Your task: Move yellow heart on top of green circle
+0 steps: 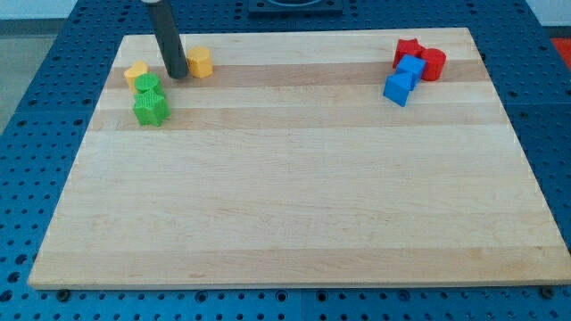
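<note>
My tip (177, 75), a bare rod end effector with nothing to clench or grasp, rests on the surface (294, 205) near the view's top left, just left of the yellow hexagon (200, 61). The yellow heart (136, 74) lies left of it, touching the green circle (147, 85) at its upper edge, so I judge the task nearly done. The green star (151, 108) sits just below.

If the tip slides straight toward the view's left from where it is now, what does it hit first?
Probably the left yellow block above the green circle, though my tip might clip the circle first; depth is unclear.
</note>
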Robot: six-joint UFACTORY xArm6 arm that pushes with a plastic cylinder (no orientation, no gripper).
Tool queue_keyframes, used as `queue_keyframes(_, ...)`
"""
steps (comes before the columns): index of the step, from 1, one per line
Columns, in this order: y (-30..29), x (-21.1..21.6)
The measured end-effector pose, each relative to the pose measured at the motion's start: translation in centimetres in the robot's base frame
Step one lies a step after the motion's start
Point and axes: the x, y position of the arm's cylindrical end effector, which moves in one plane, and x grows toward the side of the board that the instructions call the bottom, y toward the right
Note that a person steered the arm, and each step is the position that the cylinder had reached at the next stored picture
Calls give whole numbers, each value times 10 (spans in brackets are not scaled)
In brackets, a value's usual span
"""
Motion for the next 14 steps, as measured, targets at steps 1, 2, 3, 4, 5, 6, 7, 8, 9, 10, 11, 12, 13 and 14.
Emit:
queue_keyframes(1, 0, 7)
queue_keyframes(2, 0, -2)
queue_keyframes(3, -4, -27)
queue_keyframes(4, -26, -46)
queue_keyframes(5, -54, -62)
queue_keyframes(6, -101, -63)
queue_keyframes(7, -120, -56)
queue_keyframes(8, -120, -52)
queue_keyframes(9, -120, -39)
queue_keyframes(10, -120, -39)
queue_keyframes(11, -120, 4)
queue_keyframes(12, -120, 12)
queue_keyframes(13, -119, 12)
queue_keyframes(14, -80, 17)
